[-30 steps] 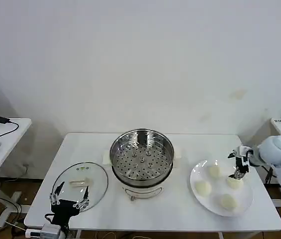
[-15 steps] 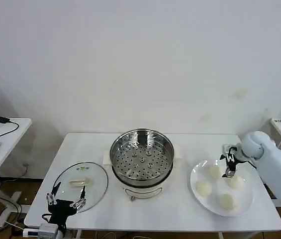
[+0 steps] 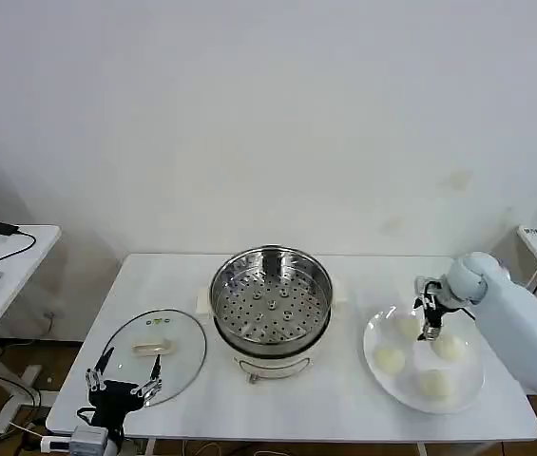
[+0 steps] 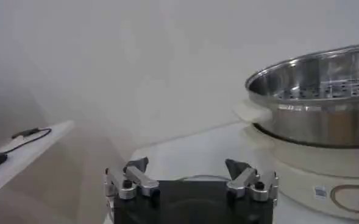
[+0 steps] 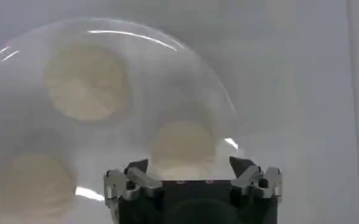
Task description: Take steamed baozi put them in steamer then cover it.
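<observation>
Four cream-white steamed baozi lie on a white plate [image 3: 466,389] at the table's right: one at the back [image 3: 407,326], one on the left [image 3: 389,359], one on the right [image 3: 450,348], one in front [image 3: 434,383]. My right gripper [image 3: 430,319] hangs open just above the plate's back part. In the right wrist view a baozi [image 5: 183,143] sits directly ahead of that open gripper [image 5: 189,165], untouched. The steel steamer [image 3: 271,299] stands mid-table, its perforated tray bare. My left gripper [image 3: 123,385] waits open, raised at the table's front left.
A round clear glass lid [image 3: 154,350] lies flat left of the steamer, just beyond the left gripper. A side desk [image 3: 2,275] with a mouse and cable stands far left. The left wrist view looks along the tabletop at the steamer's wall [image 4: 319,97].
My right gripper has swung leftward over the plate, from above the right-hand baozi toward the back one. The left gripper has drifted slightly left.
</observation>
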Robot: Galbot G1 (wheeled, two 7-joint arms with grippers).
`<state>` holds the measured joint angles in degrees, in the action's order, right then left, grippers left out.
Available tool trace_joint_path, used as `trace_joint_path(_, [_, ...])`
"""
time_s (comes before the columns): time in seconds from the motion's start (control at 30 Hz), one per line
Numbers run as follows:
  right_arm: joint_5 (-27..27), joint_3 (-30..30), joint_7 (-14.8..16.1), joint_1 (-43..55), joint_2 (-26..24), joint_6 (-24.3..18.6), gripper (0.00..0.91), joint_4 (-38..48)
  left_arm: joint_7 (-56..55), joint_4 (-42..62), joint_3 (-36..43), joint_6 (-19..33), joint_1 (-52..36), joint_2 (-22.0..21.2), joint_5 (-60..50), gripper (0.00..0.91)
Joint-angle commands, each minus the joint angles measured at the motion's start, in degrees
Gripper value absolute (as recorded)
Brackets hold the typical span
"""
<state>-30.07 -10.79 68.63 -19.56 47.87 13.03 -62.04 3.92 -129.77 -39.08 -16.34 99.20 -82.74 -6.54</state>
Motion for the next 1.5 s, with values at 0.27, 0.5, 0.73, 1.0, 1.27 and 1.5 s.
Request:
trace_joint_path(0.27, [-0.4,-0.8,-0.7,0.1,1.1,0.1,0.907,2.1,0.1,0.5,0.2,-0.2,-0.7,0.0,-0.2,0.907])
trace_joint_path(0.5, [-0.8,-0.4,-1.1,0.1,1.7,0.1,0.645,3.6,0.0,0.6,-0.1,-0.2,-0.5,0.1,-0.1,0.907])
trace_joint_path(0.73, [-0.3,-0.2,-1.2,0.3,1.5,0.1,0.544,3.8,0.0,0.5,0.1,-0.2,-0.7,-0.1,-0.1,0.907])
trace_joint_path(1.0, [0.2,0.5,-1.3,0.1,1.0,0.1,0.544,3.4,-0.1,0.8,0.4,-0.2,-0.8,-0.1,-0.2,0.907])
trace_joint_path(1.27, [4.3,0.8,-0.6,3.0,-2.0,1.5,0.544,-0.8,-0.7,1.8,0.4,-0.3,-2.1,0.0,0.0,0.907])
trace_joint_path(1.5, [14.7,-8.7,0.5,15.7,-3.7,4.8,0.554,-4.3,-0.4,0.2,0.4,-1.9,-3.0,0.4,0.1,0.907])
